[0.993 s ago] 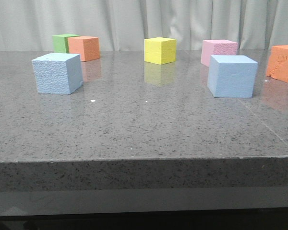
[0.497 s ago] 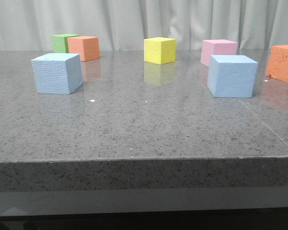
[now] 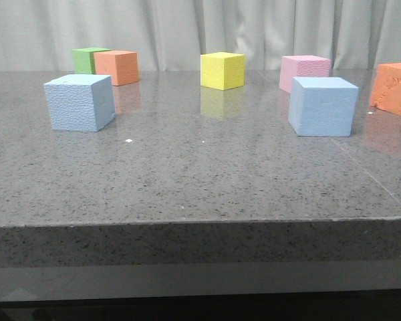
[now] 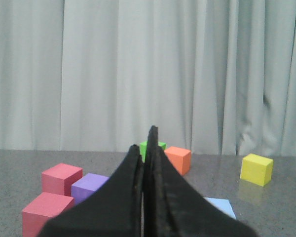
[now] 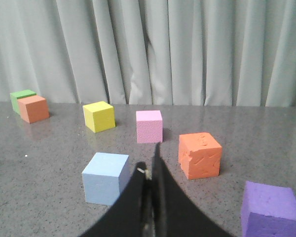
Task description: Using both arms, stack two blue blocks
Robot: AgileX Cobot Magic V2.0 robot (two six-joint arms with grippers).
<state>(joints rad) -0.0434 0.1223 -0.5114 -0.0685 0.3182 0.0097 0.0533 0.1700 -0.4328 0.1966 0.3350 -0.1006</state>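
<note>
Two blue blocks stand apart on the grey stone table [image 3: 200,174]. The rough-textured one [image 3: 80,102] is at the left, the smoother one [image 3: 323,105] at the right. Neither arm shows in the front view. In the left wrist view my left gripper [image 4: 144,138] is shut with nothing in it, and a corner of the left blue block [image 4: 221,207] shows beyond its fingers. In the right wrist view my right gripper [image 5: 149,160] is shut and empty, held back from the right blue block [image 5: 104,177], which lies just beside the fingers' line.
Along the back stand a green cube [image 3: 87,59], an orange cube [image 3: 117,67], a yellow cube [image 3: 222,70], a pink cube [image 3: 305,70] and a torn orange cube [image 3: 394,88]. Two red cubes [image 4: 61,178] and a purple cube [image 4: 89,187] lie far left; another purple cube [image 5: 271,212] far right.
</note>
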